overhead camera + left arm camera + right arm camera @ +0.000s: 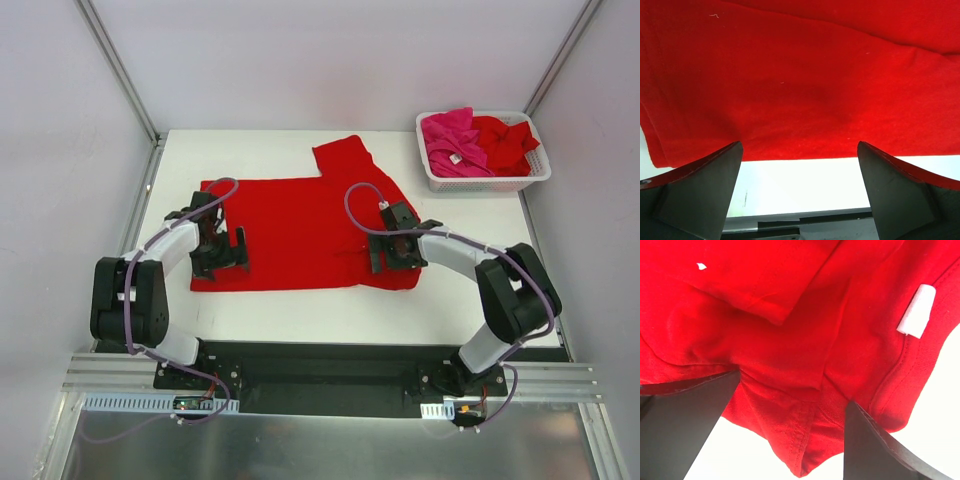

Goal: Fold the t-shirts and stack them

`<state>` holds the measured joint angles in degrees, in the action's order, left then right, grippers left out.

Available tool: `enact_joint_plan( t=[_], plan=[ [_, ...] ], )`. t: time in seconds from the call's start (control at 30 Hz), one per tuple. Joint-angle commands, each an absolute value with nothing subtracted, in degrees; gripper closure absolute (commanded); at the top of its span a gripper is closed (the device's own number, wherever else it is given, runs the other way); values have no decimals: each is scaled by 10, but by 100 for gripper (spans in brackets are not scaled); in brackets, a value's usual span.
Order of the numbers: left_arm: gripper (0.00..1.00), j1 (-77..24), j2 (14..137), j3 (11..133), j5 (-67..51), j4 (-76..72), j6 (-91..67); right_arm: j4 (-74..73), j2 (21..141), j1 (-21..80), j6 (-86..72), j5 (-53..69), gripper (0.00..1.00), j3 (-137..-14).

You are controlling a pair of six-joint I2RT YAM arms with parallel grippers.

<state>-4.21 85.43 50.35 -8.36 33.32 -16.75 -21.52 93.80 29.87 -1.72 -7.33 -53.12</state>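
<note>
At the left pincer point(224, 252): gapes wide, grips nothing, sits low over one end of the red t-shirt point(300, 225) spread on the white table point(300, 305). Through its wrist camera: shows both dark fingers point(700, 195) far apart, red cloth filling everything ahead of the tips, the hem running straight across level with them, bare table between the jaws behind that hem.

At the right pincer point(392, 250): gapes wide as well, clamps nothing, hangs over the shirt's opposite end. Through its wrist camera: shows rumpled, folded cloth directly under and between the fingers point(685, 425), with a white neck label point(916, 310) ahead and right of the tips.

Well beyond the right pincer, at the far corner: a white slotted basket point(480, 183) holding a pink t-shirt point(455, 140) beside more red t-shirts point(505, 140).
</note>
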Motion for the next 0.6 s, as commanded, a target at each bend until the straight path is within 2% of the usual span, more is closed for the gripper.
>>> enact_joint_plan(
  t=[0.0, 0.2, 0.57],
  plan=[
    [1, -49, 874, 526, -56, 342, -148, -196, 944, 313, -46, -54, 5, -493],
    [1, -49, 887, 504, -60, 340, -162, -207, 933, 337, -54, -54, 4, -480],
    [1, -49, 839, 468, -79, 337, -181, -249, 912, 356, -83, -48, 4, -464]
  ],
)
